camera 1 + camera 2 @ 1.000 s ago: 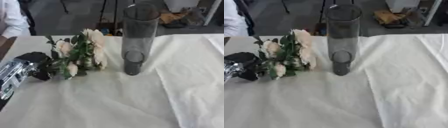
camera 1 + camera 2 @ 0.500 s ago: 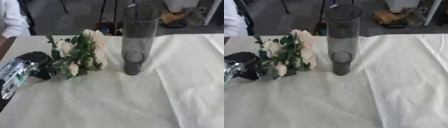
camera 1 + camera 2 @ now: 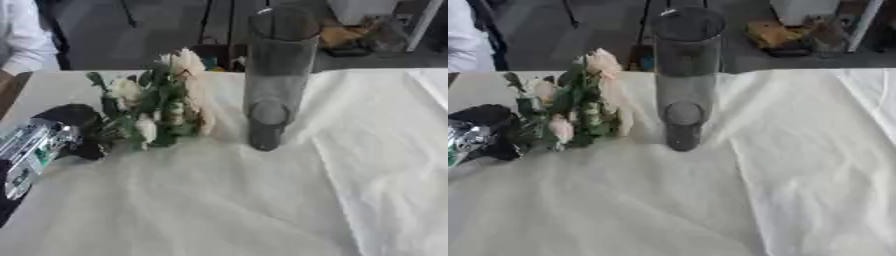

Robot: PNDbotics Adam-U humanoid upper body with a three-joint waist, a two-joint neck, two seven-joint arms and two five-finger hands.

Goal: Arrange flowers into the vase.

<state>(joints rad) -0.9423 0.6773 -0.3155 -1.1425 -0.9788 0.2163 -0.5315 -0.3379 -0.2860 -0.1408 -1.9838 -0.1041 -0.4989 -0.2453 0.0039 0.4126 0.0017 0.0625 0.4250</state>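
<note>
A tall see-through vase stands upright a little above the middle of the picture, on a table covered with a pale cream cloth. The vase is grey and looks like it has nothing in it.

Just left of the vase is a bunch of flowers. The blooms are cream and light pink, with green leaves. The tops of the flowers point right, toward the vase, and the stems point down to the left. The bunch is close to the vase, but they do not touch.

The robot's left hand is at the left side of the picture. It is black, and its arm is silver. It is wrapped around the stem end of the flowers, holding them low over the cloth.

The right hand does not show in either view.

At the top left edge there is a bit of a person's white sleeve. Behind the table, at the top right, some boxes and stuff sit on the dark floor.
</note>
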